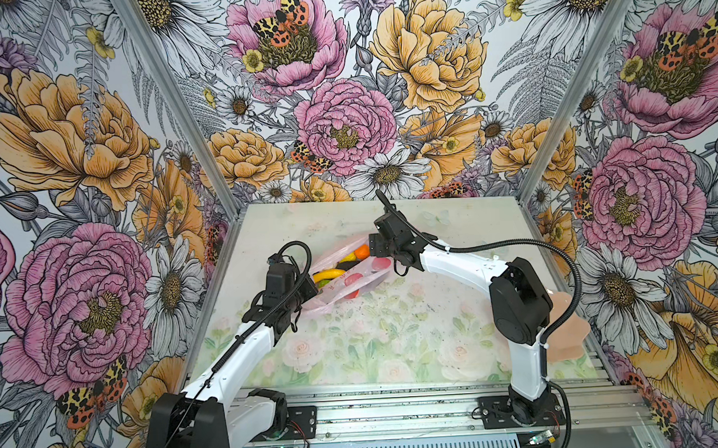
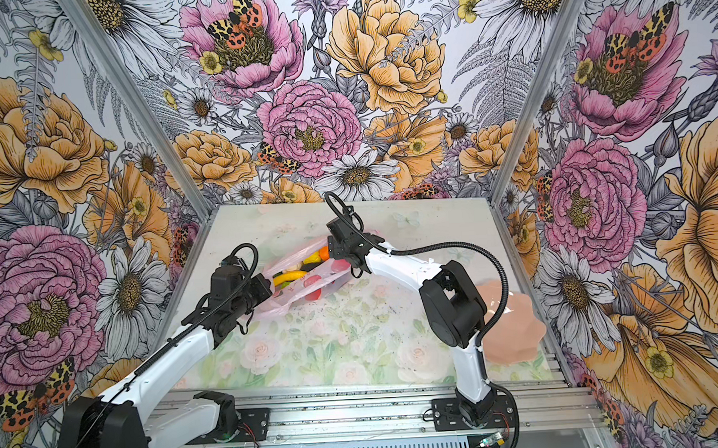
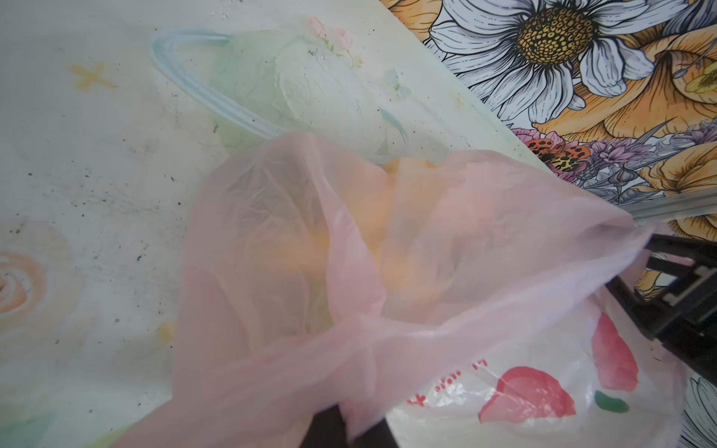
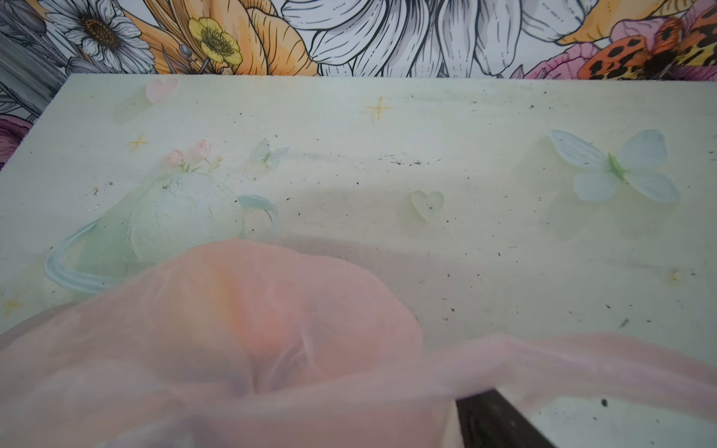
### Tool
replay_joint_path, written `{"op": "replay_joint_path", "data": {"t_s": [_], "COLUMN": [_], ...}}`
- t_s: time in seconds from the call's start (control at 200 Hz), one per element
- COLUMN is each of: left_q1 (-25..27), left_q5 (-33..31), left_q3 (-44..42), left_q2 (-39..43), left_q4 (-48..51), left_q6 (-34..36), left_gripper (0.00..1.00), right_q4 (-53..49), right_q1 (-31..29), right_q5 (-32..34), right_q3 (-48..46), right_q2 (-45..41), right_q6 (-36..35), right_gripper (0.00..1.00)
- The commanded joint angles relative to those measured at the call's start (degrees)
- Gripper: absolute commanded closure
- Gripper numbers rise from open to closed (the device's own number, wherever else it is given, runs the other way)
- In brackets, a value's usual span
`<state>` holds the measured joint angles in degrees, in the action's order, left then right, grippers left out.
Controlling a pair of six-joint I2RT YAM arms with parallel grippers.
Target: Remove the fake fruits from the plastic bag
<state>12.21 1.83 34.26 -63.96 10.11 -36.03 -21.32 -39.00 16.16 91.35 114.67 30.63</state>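
Left gripper point(image 1: 315, 290) pinches the plastic bag point(image 1: 368, 275) (fake fruits point(image 1: 328, 274) inside); right gripper point(image 1: 372, 253) gapes at its mouth.

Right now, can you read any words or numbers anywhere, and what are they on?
On the plastic bag, red letters: too blurred and crinkled to read.
The same print in a top view: too small to read.
On the walls, table and plate: only pictures, no words or numbers.

Red lettering point(image 3: 452, 382) on the plastic bag point(image 3: 388, 271) is too crumpled to read.
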Motion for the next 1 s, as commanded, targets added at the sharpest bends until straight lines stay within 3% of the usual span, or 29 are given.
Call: {"op": "replay_joint_path", "data": {"t_s": [0.0,0.08,0.2,0.265,0.375,0.45,0.545,0.661,0.811,0.876,0.941,0.996], "left_q1": [0.9,1.8,1.0,-0.3,-1.8,-4.1,-7.5,-8.9,-8.8,-8.7,-8.9,-9.0], "left_q5": [2.9,2.6,1.0,1.0,1.1,4.7,10.3,12.3,14.7,11.1,5.6,3.9], "left_q3": [1.5,2.0,1.6,1.2,0.6,-1.2,-4.3,-4.4,-1.8,1.1,6.4,10.7], "left_q2": [-1.9,-2.6,-2.2,-1.9,-1.1,-0.4,0.3,-0.4,-5.6,-9.5,-14.4,-18.0], "left_q4": [-1.4,-1.1,-0.1,-0.1,-0.8,-5.1,-15.2,-22.0,-28.2,-23.7,-12.4,-4.4], "left_q6": [1.3,1.8,1.5,1.1,0.1,-1.3,-4.5,-5.9,-5.8,-4.4,-3.1,-2.2], "left_gripper": [1.0,1.0,1.0,1.0,1.0,1.0,1.0,1.0,1.0,1.0,1.0,0.94], "right_q4": [-1.7,-2.7,-3.1,-3.0,-1.9,3.7,17.2,35.0,37.0,38.2,39.2,40.0], "right_q1": [-0.6,-0.6,-0.2,0.1,0.4,1.1,3.5,7.0,7.7,7.8,7.7,7.4], "right_q5": [-3.1,-3.5,-2.5,-2.7,-4.8,-8.3,-16.9,-25.5,-25.1,-23.3,-21.4,-20.1], "right_q3": [2.6,4.3,4.3,3.6,1.2,-4.5,-15.5,-27.9,-32.3,-34.7,-36.8,-38.1], "right_q2": [3.3,4.8,4.2,2.6,-1.7,-6.7,-13.8,-19.4,-20.3,-20.4,-20.9,-21.3], "right_q6": [1.0,0.9,0.8,-0.1,-1.7,-1.2,2.9,9.8,10.9,12.0,12.8,13.5], "right_gripper": [0.16,0.18,0.35,0.5,0.86,0.99,1.0,1.0,1.0,1.0,1.0,1.0]}}
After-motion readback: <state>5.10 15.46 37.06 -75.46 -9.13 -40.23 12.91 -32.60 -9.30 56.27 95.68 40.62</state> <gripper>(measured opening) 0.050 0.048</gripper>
